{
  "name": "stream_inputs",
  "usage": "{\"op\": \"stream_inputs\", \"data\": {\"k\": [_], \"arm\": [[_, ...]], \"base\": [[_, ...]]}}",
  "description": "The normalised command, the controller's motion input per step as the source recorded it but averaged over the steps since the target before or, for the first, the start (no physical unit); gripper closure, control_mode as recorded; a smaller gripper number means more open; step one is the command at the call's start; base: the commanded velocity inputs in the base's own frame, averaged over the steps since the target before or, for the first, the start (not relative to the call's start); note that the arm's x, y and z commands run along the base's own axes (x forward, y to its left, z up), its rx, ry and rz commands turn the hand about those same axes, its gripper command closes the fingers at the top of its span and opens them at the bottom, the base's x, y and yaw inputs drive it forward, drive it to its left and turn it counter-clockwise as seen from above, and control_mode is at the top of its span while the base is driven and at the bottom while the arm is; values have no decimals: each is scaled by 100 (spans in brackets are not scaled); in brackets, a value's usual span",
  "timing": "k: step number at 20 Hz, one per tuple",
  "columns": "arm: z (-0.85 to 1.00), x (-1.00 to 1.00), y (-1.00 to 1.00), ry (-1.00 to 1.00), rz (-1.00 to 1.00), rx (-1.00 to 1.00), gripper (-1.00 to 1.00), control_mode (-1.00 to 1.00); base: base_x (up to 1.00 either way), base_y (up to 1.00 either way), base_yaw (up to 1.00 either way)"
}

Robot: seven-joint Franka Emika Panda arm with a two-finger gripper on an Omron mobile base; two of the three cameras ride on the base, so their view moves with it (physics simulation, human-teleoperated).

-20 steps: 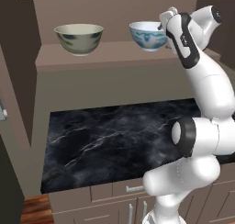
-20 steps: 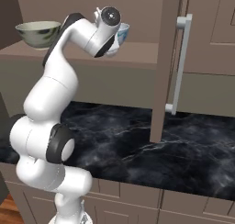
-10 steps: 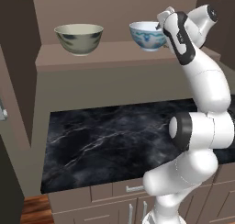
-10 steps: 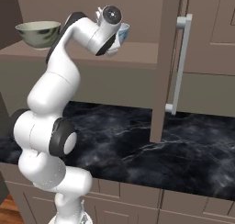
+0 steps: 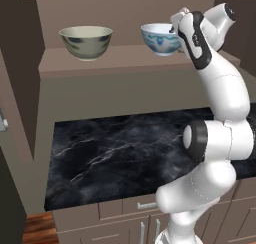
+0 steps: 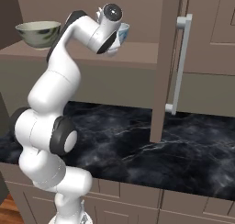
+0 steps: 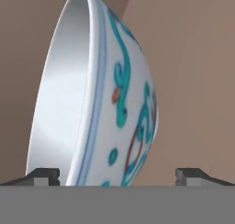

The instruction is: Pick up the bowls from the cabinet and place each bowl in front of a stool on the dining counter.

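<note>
Two bowls stand on the inner shelf [image 5: 125, 58] of the open cabinet. The white bowl with blue pattern [image 5: 159, 38] [image 6: 124, 31] [image 7: 119, 103] is on the right. The cream-olive bowl [image 5: 86, 42] [image 6: 39, 33] is on the left. My gripper [image 5: 176, 30] [image 6: 117, 40] [image 7: 118, 175] is raised to shelf height at the white and blue bowl, open. In the hand view the bowl's rim and side lie between the two fingertips [image 7: 43, 175], which stand apart from it. The stool and the dining counter are out of view.
The cabinet's door [image 6: 165, 58] stands open to my right, its silver bar handle [image 6: 180, 64] facing out. Below the shelf lies a black marble counter [image 5: 125, 148] [image 6: 183, 149] over beige drawers [image 5: 145, 205]. A brown cabinet wall [image 5: 20, 88] closes the left side.
My hand has edged slightly closer to the white and blue bowl. The jaws stay open and both bowls have not moved.
</note>
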Motion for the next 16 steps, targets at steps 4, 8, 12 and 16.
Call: {"op": "stream_inputs", "data": {"k": [4,8,12,16], "arm": [[-1,22,0,0,0,0,-100,-100],[0,28,0,0,0,0,-100,-100],[0,19,1,1,0,0,-100,-100],[-13,2,5,4,0,0,100,-100]], "base": [[0,0,0],[0,0,0],[0,0,0],[0,0,0]]}}
